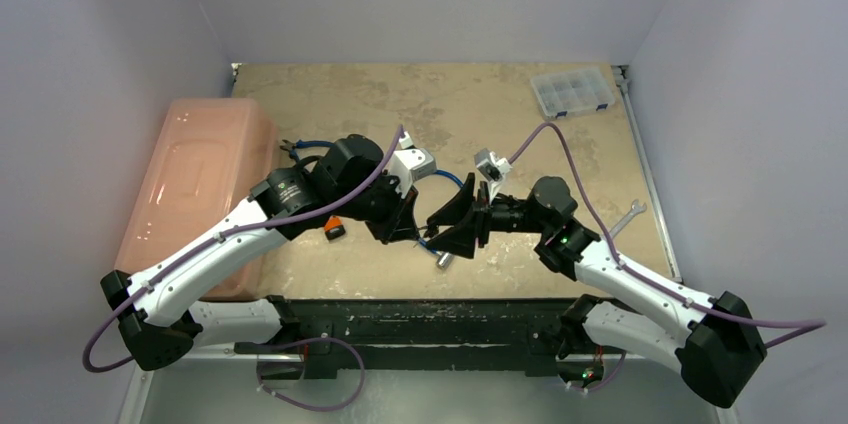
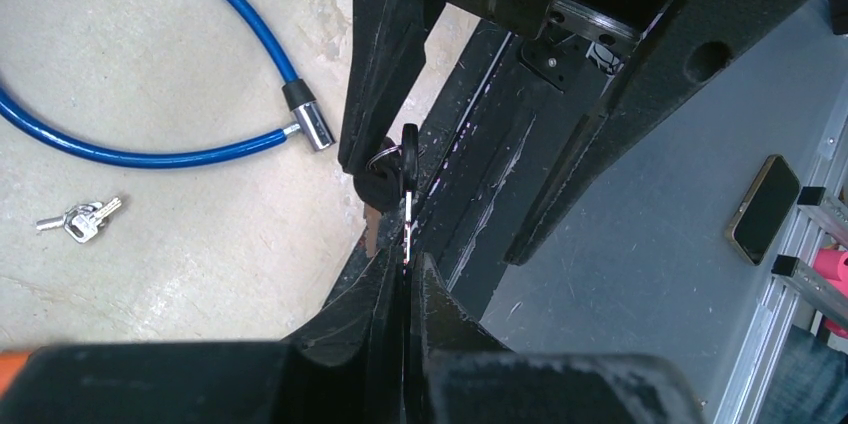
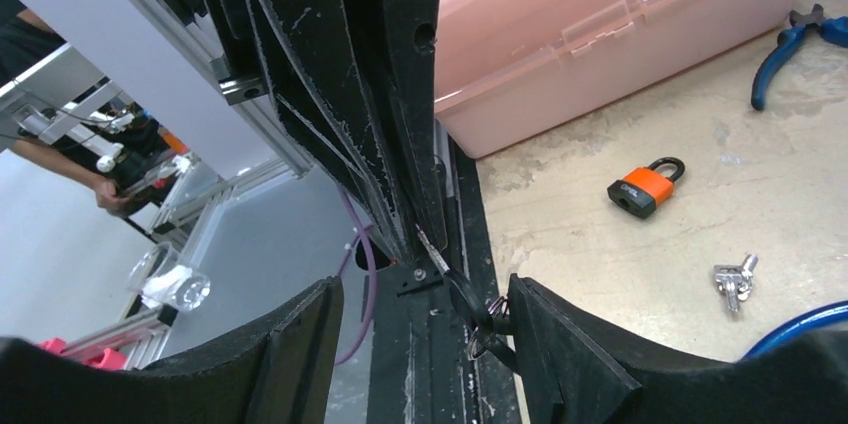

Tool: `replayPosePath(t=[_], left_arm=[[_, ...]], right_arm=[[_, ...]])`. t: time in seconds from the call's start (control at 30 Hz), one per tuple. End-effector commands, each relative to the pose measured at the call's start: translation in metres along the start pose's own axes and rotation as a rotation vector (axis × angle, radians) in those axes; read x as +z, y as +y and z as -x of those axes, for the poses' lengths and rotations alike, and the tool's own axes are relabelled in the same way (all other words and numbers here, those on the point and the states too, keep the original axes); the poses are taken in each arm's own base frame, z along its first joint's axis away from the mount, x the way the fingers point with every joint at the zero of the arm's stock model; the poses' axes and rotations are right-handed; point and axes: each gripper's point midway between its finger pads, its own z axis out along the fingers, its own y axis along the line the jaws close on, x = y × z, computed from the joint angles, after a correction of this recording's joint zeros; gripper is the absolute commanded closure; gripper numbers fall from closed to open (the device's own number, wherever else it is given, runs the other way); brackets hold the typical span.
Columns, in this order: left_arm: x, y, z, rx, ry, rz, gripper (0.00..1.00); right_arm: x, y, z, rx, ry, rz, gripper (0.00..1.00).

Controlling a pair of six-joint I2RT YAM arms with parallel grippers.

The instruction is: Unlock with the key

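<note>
Left end effector (image 2: 405,269): jaws pressed fully together, pinching the blade of the key (image 2: 408,194), whose black head and ring stick out past the fingertips.
Right end effector (image 3: 425,319): jaws stand wide apart, holding nothing. The left fingers and the key reach into the gap between them. The key's head lies close against one finger; whether it touches cannot be told.
Where the two meet: in mid-air above the near edge of the tabletop (image 1: 450,104), tip to tip.
Key, look: small, with a thin bright blade, a dark plastic head and a wire ring.
Padlock (image 3: 645,187): orange body, black shackle that looks closed. It lies flat on the tabletop on the left end effector's outer side, away from the right arm and apart from both.
Further out: a bunch of spare keys (image 2: 80,219) and a blue cable lock (image 2: 305,116) lie beyond the fingertips, with a pink box (image 3: 600,44) past the padlock.
Done so far: the key is off the tabletop and firmly gripped.
Left to do: it looks like a hand-over or regrip is under way. The key is in no keyhole, nothing is turned, and no lock is held.
</note>
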Motion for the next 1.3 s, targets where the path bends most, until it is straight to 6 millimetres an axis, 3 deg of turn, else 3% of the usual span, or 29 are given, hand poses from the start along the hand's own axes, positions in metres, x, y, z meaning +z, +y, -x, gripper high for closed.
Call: replayPosePath(t=[0.0, 0.27, 0.6, 0.7, 0.83, 1.03, 1.1, 1.17, 1.27], left_arm=[[-0.013, -0.011, 0.013, 0.027, -0.046, -0.028, 1.0], [-0.011, -0.011, 0.012, 0.03, -0.043, -0.032, 1.0], [-0.008, -0.009, 0.01, 0.039, -0.03, -0.034, 1.0], [-0.007, -0.009, 0.008, 0.047, -0.02, -0.039, 1.0], [-0.007, -0.008, 0.009, 0.065, -0.016, -0.037, 1.0], [-0.001, -0.002, 0.009, 0.062, -0.006, -0.009, 0.98], [-0.002, 0.002, 0.011, 0.058, -0.013, 0.016, 0.87], [-0.006, 0.007, 0.015, 0.055, -0.032, 0.053, 0.58], [-0.014, 0.017, 0.022, 0.045, -0.075, 0.129, 0.28]], right_arm=[[0.001, -0.001, 0.013, -0.051, -0.038, -0.031, 0.32], [0.001, -0.003, 0.015, -0.066, -0.035, -0.04, 0.37], [0.001, -0.002, 0.011, -0.064, -0.026, -0.027, 0.62], [0.001, 0.0, 0.01, -0.06, -0.02, -0.019, 0.74], [0.001, 0.0, 0.005, -0.049, -0.003, -0.009, 1.0], [-0.001, -0.004, -0.002, -0.032, 0.008, -0.027, 1.0], [-0.002, -0.007, -0.003, -0.028, 0.003, -0.05, 1.0], [-0.004, -0.014, -0.004, -0.02, -0.008, -0.092, 1.0], [-0.008, -0.029, -0.006, -0.006, -0.021, -0.181, 1.0]])
